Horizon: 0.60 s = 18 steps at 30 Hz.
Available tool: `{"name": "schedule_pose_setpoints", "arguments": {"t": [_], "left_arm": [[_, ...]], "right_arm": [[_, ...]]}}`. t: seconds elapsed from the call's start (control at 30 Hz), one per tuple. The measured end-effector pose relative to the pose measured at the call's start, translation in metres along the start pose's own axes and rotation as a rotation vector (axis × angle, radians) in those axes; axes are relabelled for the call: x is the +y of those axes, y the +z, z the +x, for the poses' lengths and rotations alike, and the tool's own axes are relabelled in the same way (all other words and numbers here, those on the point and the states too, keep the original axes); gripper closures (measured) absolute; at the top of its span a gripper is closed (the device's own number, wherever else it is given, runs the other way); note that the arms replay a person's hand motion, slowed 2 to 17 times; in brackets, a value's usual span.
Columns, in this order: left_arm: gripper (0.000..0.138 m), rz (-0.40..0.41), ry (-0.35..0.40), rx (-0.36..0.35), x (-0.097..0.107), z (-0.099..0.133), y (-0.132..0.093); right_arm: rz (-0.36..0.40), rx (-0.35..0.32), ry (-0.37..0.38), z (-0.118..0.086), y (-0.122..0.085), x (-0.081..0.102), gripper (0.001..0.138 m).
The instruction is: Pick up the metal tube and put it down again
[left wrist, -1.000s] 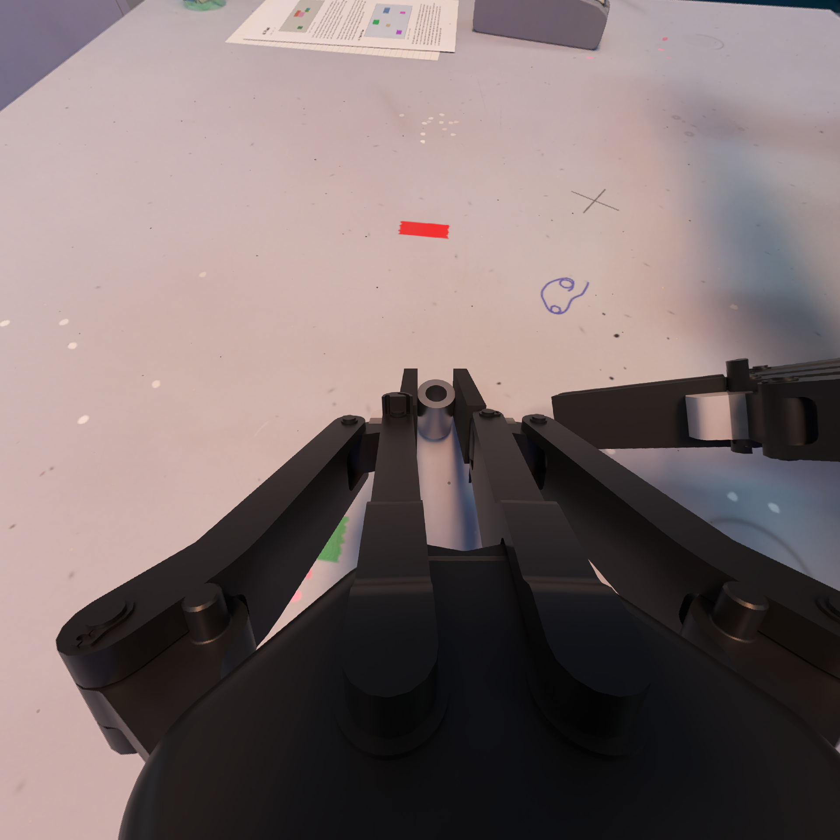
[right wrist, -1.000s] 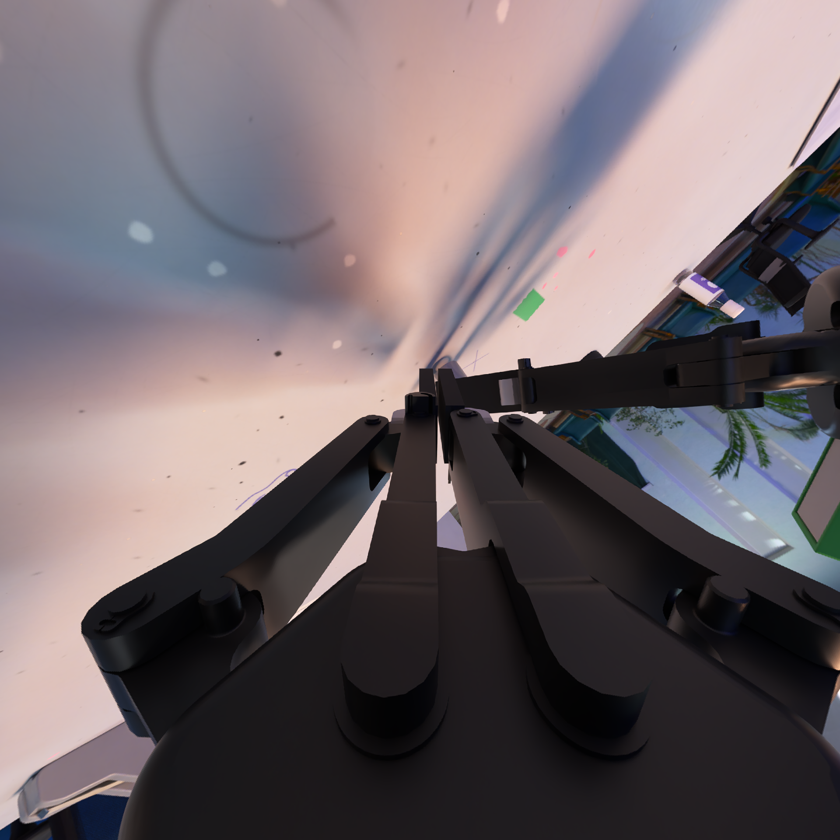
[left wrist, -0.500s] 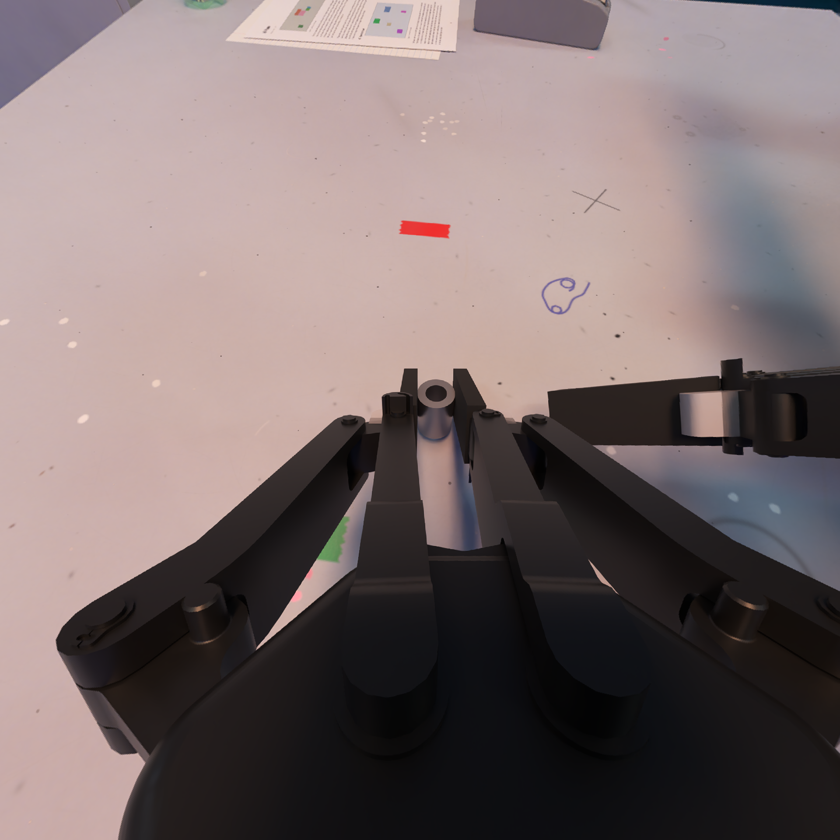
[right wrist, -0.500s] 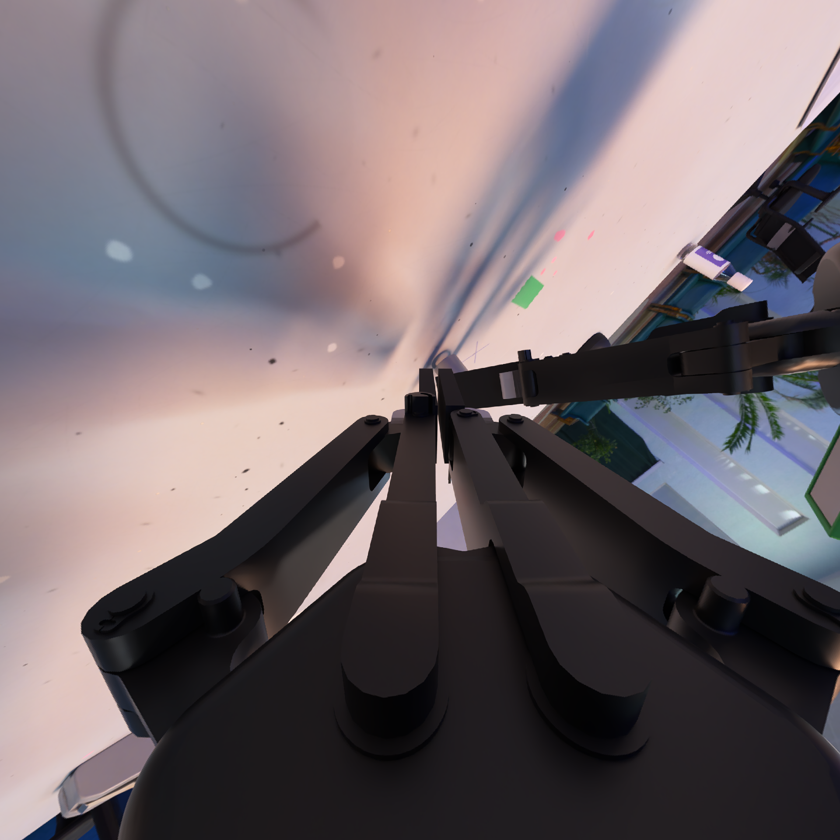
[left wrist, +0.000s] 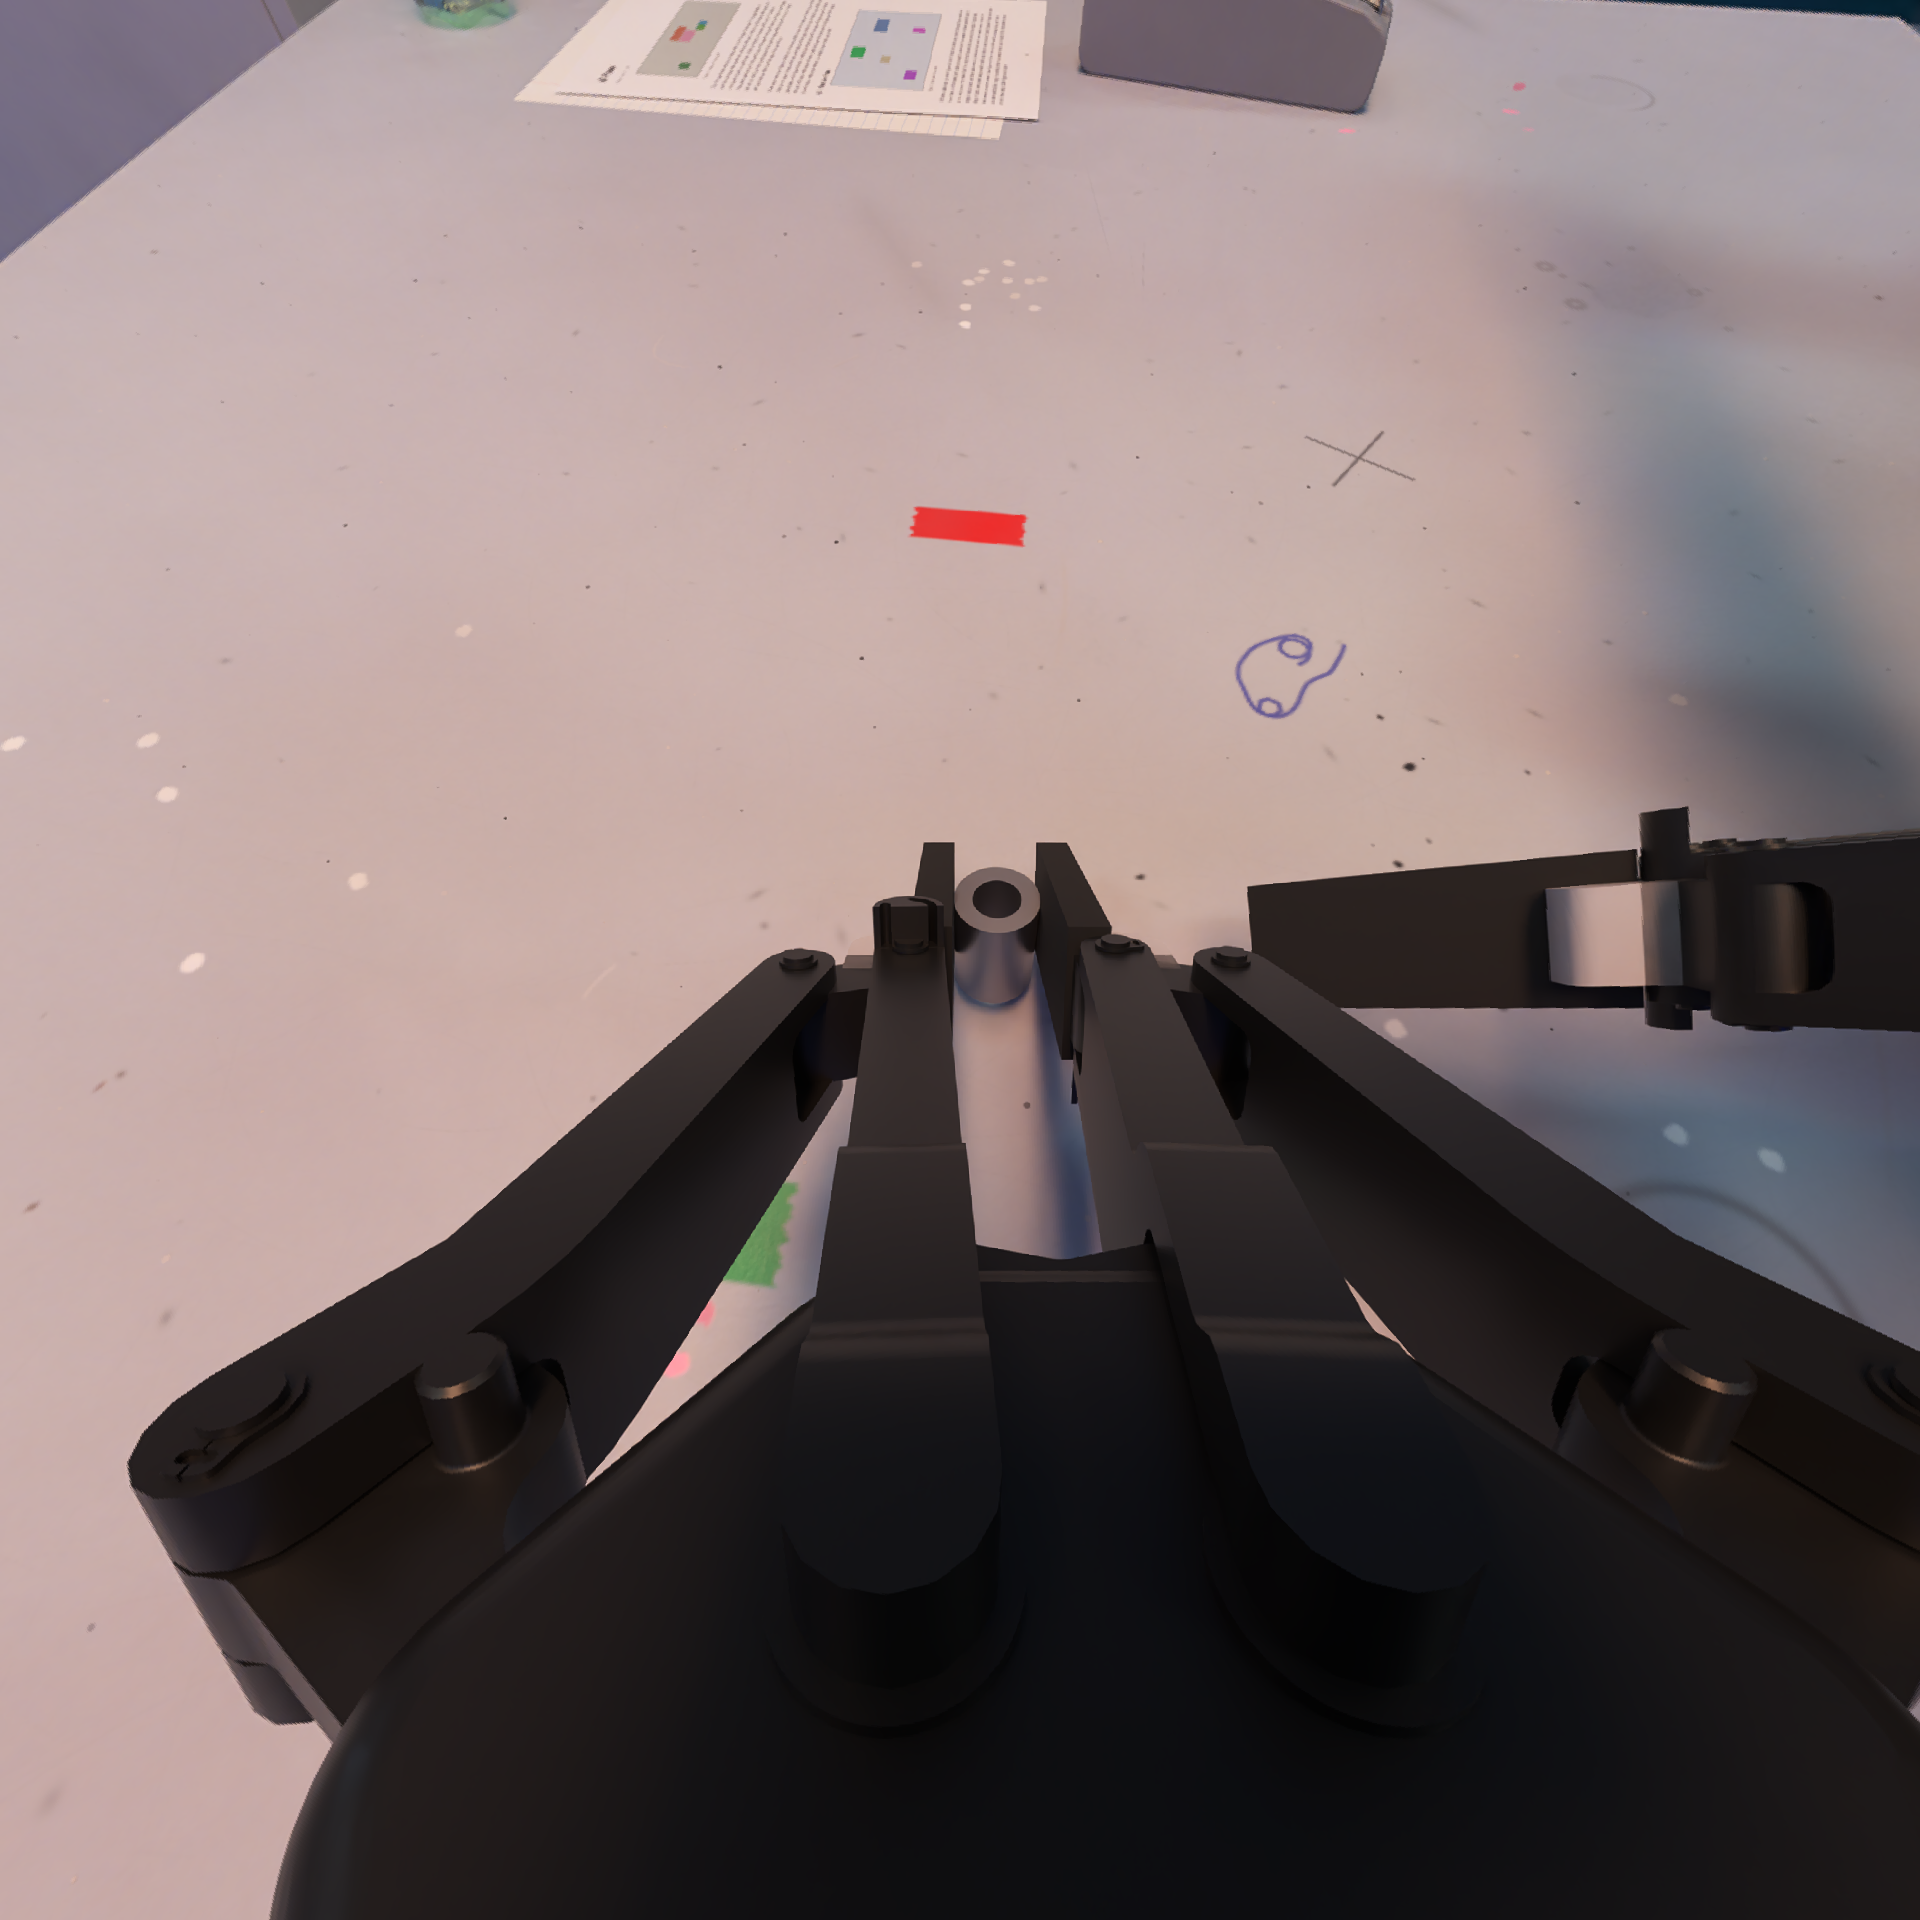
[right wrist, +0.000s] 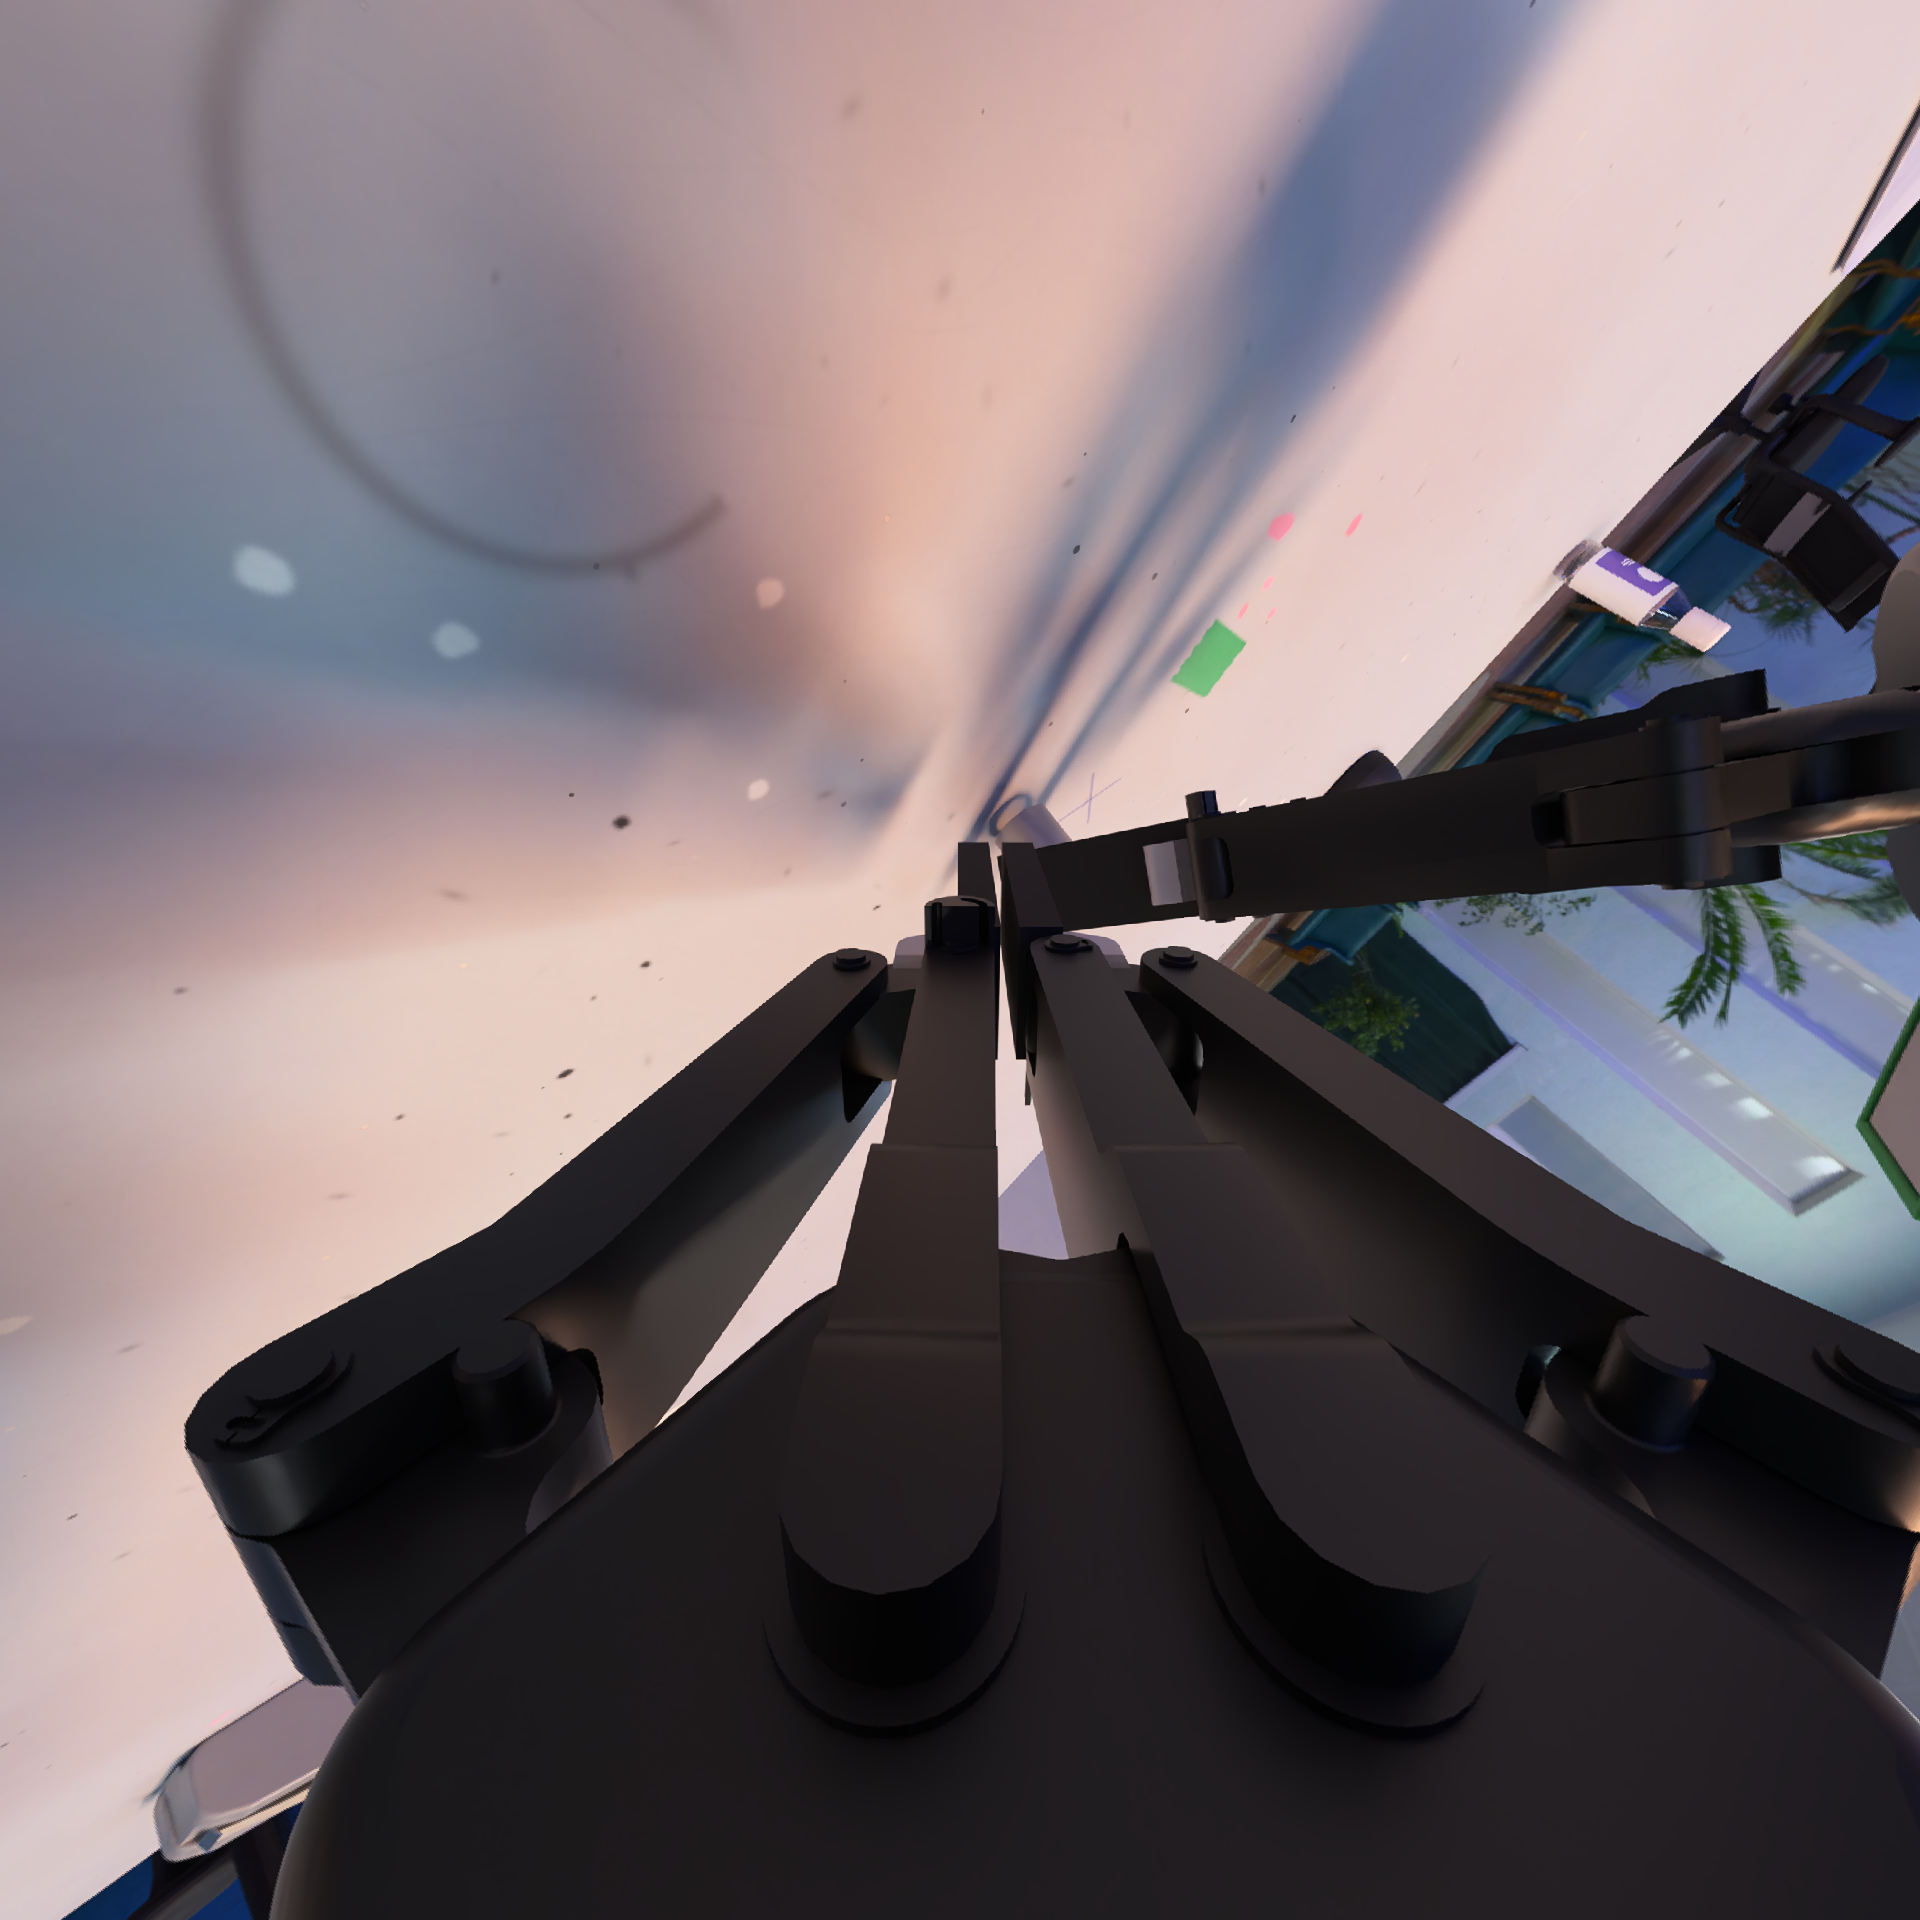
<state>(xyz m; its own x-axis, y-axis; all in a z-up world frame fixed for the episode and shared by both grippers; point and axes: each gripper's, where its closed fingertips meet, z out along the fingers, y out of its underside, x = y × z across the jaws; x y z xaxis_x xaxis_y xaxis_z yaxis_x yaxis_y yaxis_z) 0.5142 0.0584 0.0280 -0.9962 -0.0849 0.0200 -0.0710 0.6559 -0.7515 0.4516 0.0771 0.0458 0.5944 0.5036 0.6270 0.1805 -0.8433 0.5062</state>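
left gripper [left wrist: 995,883]: fingers closed on the metal tube [left wrist: 995,935], open end up, above the table [left wrist: 416,520] | ahead: red tape [left wrist: 967,526] | right gripper [right wrist: 992,883]: fingers pressed together, holding nothing, tips beside the left gripper's fingers

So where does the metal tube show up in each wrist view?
Left wrist view: the metal tube stands upright at centre, clamped between the left tool fingertips, open end up.
Right wrist view: only a sliver of it shows just above centre, past the shut right tool, at the left tool's tips.
Shared landmark: the green tape patch on the table.
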Motion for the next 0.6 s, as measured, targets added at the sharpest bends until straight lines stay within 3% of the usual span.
{"name": "schedule_pose_setpoints", "arguments": {"t": [0.6], "left_arm": [[0.118,0.001,0.001,0.000,0.0002,0.0002,-0.0003]], "right_arm": [[-0.010,-0.002,0.003,-0.0031,0.0002,0.0019,0.136]]}}
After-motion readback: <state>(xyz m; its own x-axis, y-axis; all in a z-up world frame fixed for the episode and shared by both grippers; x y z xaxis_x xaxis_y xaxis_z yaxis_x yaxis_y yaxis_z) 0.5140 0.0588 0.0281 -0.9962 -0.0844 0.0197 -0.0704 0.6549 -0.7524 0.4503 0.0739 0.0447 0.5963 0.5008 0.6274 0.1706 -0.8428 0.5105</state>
